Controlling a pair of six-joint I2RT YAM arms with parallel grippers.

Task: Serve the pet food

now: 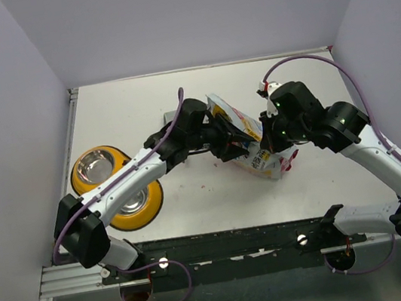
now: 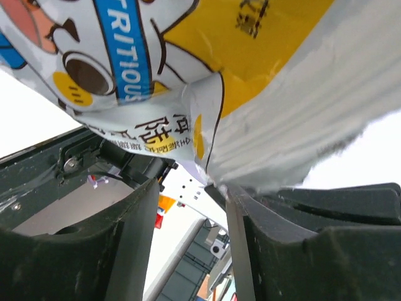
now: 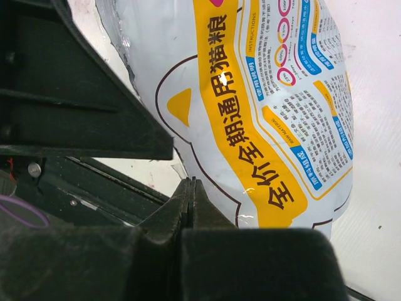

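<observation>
- Pet-food bag [image 1: 248, 140]: a yellow-and-white printed pouch with cartoon artwork and a red edge. It stood near the middle of the white table [image 1: 208, 199], its long axis running from about 11 o'clock to 5 o'clock in the overhead view. Its contents were hidden.
- Left gripper [image 1: 224, 142]: it sat at the bag's 9 o'clock side in the overhead view.
- Left gripper in its wrist view [image 2: 191, 188]: the two dark fingers [image 2: 125, 251] stood apart, with an open gap between them through which the room clutter beyond the table showed. The crimped silver edge of the bag [image 2: 263, 94] hung at 12 o'clock above the gap and touched the tip of the finger at 3 o'clock. It was not clamped.
- Right gripper [image 1: 268, 144]: it sat at the bag's 3 o'clock side, just beside the red edge.
- Right gripper in its wrist view [image 3: 191, 187]: the jaws were pressed together, with only a thin seam between them. The printed back panel of the bag [image 3: 263, 113] filled the frame from 12 to 4 o'clock, right against the fingertips. Whether a fold of the film was nipped between them could not be told.
- Yellow double-bowl feeder [image 1: 132, 222]: it had two steel bowls and lay at the table's 9 o'clock side, well apart from the bag and partly under the left arm.
</observation>
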